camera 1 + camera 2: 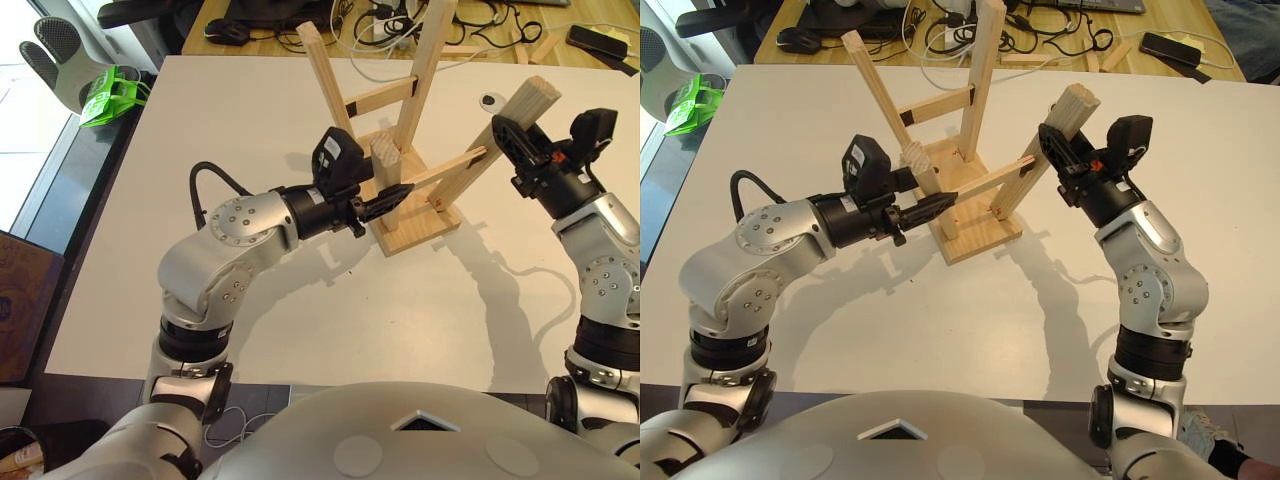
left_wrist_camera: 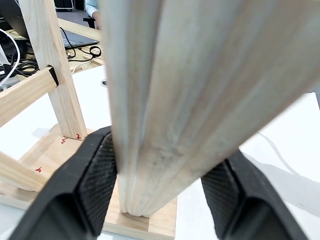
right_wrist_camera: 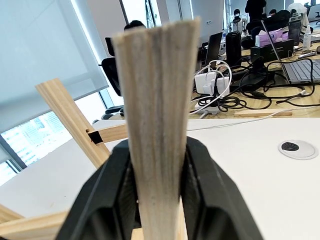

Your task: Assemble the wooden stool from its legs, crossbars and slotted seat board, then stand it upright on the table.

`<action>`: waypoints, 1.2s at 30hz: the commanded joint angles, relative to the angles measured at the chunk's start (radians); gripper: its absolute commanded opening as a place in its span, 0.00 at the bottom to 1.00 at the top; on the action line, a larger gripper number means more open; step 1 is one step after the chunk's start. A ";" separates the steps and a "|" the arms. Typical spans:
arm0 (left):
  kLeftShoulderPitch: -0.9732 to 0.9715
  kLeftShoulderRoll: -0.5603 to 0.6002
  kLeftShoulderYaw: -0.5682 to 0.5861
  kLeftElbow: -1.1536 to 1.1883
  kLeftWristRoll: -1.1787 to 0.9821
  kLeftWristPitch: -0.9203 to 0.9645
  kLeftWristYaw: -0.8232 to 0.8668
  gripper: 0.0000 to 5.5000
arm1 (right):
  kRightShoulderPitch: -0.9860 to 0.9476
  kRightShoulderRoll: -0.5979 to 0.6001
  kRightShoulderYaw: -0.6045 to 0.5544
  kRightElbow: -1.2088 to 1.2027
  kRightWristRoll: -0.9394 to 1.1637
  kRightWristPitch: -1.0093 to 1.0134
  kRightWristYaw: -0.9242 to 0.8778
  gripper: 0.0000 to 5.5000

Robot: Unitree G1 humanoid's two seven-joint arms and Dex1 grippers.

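1. Your wooden stool [image 1: 406, 125] stands upside down on the white worktop [image 1: 200, 250], a little past the middle toward 1 o'clock. The seat board [image 1: 425, 228] lies flat and the legs rise from it.
2. Your left gripper [image 1: 395, 198] comes in from the stool's 9 o'clock side. Its fingers [image 2: 95, 182] are closed on the near leg [image 2: 175, 100] well up its length, well above the seat board.
3. Your right gripper [image 1: 505, 142] sits at the stool's 3 o'clock. Its fingers [image 3: 112, 200] clamp the right-hand leg [image 3: 160, 125] near its free upper end — that leg tilts outward toward 2 o'clock.
4. The upper crossbar [image 1: 385, 97] joins the back-left leg [image 1: 325, 75] to the tall leg [image 1: 425, 60]. The lower crossbar [image 1: 448, 167] runs from the near leg toward the right-hand leg.
5. A green bag [image 1: 112, 95] hangs just off the worktop's edge at 10 o'clock. A round cable grommet [image 1: 492, 100] is set in the worktop at 1 o'clock, and a wooden desk [image 1: 280, 30] strewn with cables lies beyond at 12.
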 commanded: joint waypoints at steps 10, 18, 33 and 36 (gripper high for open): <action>-0.008 0.015 -0.012 0.012 0.026 0.027 0.014 0.41 | 0.075 0.002 -0.030 -0.025 0.044 0.006 0.017 0.18; -0.009 0.015 -0.017 0.004 0.022 0.026 0.010 0.41 | 0.090 -0.136 0.159 -0.021 -0.160 -0.020 0.080 0.18; -0.020 0.011 -0.011 0.016 0.036 0.023 0.019 0.41 | 0.099 -0.191 0.205 0.015 -0.164 0.040 0.020 0.21; -0.021 0.008 -0.009 0.017 0.039 0.020 0.020 0.40 | 0.092 -0.229 0.246 0.035 -0.221 0.052 0.013 0.33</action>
